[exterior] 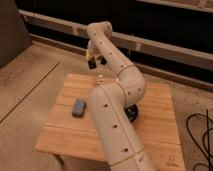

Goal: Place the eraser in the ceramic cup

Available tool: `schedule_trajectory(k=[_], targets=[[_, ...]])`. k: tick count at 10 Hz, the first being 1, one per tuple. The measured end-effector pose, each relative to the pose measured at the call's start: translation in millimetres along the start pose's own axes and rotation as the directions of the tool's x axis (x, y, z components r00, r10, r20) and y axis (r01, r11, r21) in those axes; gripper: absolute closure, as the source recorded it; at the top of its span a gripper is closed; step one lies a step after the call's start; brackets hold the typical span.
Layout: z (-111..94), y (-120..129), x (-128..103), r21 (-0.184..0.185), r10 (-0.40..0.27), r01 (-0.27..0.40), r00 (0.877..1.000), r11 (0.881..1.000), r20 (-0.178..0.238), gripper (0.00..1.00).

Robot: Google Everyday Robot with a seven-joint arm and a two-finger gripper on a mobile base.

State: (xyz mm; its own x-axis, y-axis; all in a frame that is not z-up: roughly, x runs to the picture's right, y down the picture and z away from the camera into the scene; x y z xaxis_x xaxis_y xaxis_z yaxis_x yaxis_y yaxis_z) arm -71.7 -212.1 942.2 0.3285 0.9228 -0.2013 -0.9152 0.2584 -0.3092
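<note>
While the arm [116,125] rises from the lower edge of the view, bends at an elbow over the middle of the table [60,132] and reaches back toward the far left, the gripper [92,63] hangs at its end, pointing down, above the table's far edge. Its 2 fingers are shut with nothing between them, held in the air, clear of the wood.

Just below the gripper and slightly to its right, 1 small white item [100,78] stands upright on the tabletop near the far edge. It is apart from the gripper, and whether it is a vessel or a bottle cannot be told.

A flat blue-grey block [79,107] lies on the left half of the table, well apart from the gripper and just left of the arm's lower link. A black bowl [132,113] sits on the right of that link, which hides most of it, so only a dark curved part shows.

The table is of pale wooden slats and stands on a speckled floor [30,75]. A dark cable [200,132] loops on the floor at the right edge of the view.
</note>
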Motion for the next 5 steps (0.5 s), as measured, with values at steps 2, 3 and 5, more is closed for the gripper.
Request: schedule_trajectory(k=[2, 3, 5], targets=[[-14, 7, -4, -0.007, -0.026, 0.026, 0.999, 1.0, 0.024, 1.0], [-21, 10, -5, -0.005, -0.042, 0.042, 0.998, 0.999, 0.04, 1.0], [-36, 16, 0, 0.001, -0.061, 0.061, 0.996, 0.998, 0.072, 1.0]])
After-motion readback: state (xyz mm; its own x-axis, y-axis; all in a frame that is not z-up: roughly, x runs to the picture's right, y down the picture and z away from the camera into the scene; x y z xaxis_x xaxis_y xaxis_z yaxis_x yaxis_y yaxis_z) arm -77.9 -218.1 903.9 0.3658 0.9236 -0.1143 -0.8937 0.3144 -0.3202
